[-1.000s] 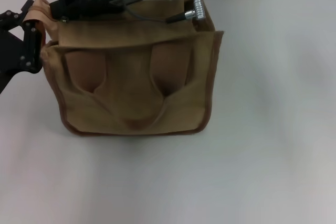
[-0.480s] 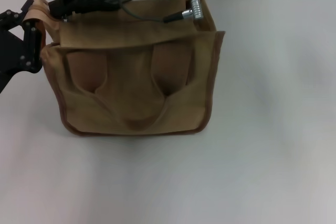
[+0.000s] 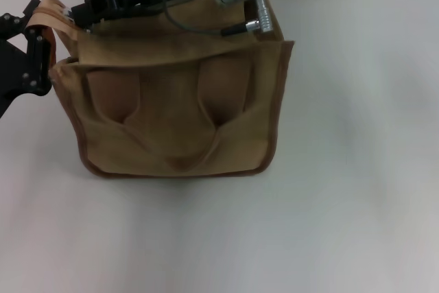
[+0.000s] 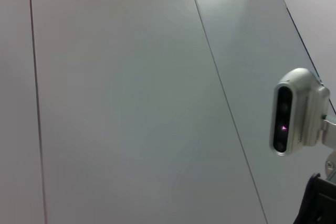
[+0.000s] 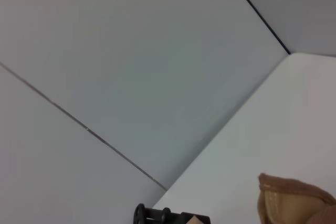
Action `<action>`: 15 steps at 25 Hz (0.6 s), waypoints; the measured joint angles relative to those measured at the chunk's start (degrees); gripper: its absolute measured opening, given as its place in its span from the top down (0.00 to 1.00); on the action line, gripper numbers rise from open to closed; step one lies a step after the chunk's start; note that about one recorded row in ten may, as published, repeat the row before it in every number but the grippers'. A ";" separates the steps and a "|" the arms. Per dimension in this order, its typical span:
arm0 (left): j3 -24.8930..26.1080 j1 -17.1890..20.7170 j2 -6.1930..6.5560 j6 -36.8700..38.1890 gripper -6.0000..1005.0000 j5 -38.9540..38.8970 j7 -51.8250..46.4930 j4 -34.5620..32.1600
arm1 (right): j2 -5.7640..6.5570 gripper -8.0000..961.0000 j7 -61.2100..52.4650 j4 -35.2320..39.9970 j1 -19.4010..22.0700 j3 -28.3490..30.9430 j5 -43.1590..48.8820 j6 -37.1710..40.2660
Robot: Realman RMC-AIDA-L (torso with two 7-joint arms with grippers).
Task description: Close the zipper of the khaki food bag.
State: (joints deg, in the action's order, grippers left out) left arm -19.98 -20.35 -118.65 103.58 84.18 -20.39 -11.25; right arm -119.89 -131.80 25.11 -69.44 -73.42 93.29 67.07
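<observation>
Khaki food bag: my left gripper braces its end; my right gripper works the zipper, probably gripping the pull; grip unconfirmed.

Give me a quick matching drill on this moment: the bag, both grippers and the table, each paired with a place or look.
Things:
1. tan canvas khaki food bag
2. black left gripper
3. black right gripper
4. white table

Descriptions:
A. over the bag's top, toward its left end
B. at the bag's left side edge
C. plain surface under the bag
D. upright, two flat handle straps on its front face

Pairs: 1-D, 2-B, 3-A, 4-C
</observation>
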 joint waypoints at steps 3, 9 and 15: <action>0.12 0.15 0.00 0.09 0.89 -0.06 0.00 0.00 | 0.00 0.98 3.06 0.58 1.22 -1.29 -2.16 0.09; 0.27 0.45 -0.01 0.07 0.88 -0.14 0.00 0.00 | 0.00 0.98 6.54 3.56 4.95 -1.79 -2.77 -0.11; 0.29 0.92 0.00 -0.41 0.88 -0.57 0.00 0.10 | 0.00 0.98 10.86 8.80 11.95 -1.78 -4.41 -0.28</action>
State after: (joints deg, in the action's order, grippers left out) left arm -19.68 -19.42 -118.65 103.17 83.61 -20.39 -11.15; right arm -119.88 -120.94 33.92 -57.49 -75.20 88.88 66.79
